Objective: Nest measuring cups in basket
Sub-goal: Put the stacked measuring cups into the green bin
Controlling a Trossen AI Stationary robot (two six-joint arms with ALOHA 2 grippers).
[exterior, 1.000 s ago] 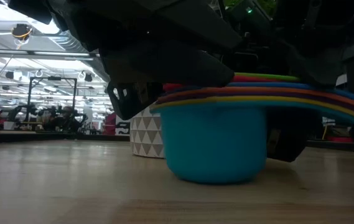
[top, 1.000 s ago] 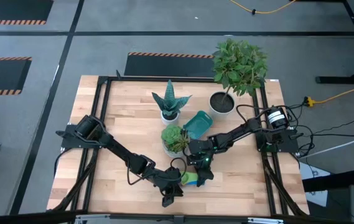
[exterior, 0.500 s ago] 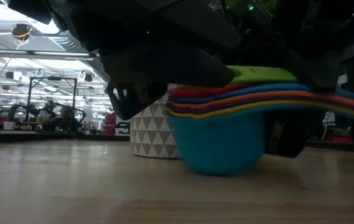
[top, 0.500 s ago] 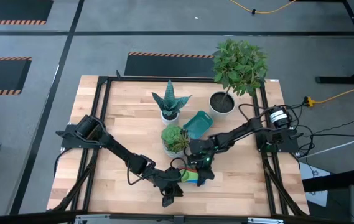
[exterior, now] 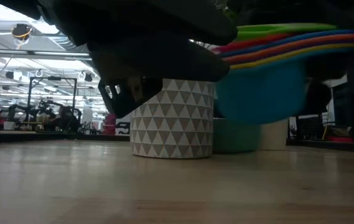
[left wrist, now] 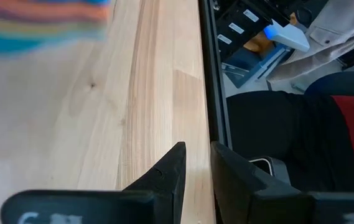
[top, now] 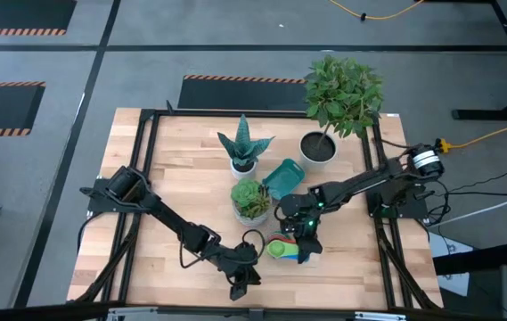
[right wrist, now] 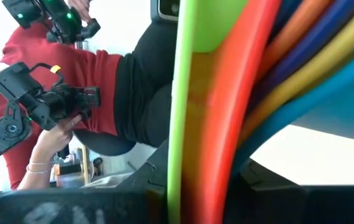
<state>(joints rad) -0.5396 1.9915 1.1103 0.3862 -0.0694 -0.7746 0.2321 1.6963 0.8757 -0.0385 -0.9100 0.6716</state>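
- Wooden tabletop (top: 173,178) carries 3 potted plants and the teal basket (top: 282,177), which lies near the middle, just beside the succulent bowl (top: 251,200).
- Nesting looks done: the measuring cups (exterior: 270,68) form 1 stack, lifted clear of the tabletop in the low view.
- Right gripper (top: 299,247), near the front edge, is clenched on that stack.
- Left gripper (left wrist: 196,168), beside it, holds nothing; its fingers stand slightly apart.
- Remaining, by judgement: carry the stack to the basket and release.

worktop (top: 173,178): I see pale wood planks, smooth and matt
measuring cups (exterior: 270,46): smooth plastic, slight sheen
worktop frame (top: 143,169): black metal
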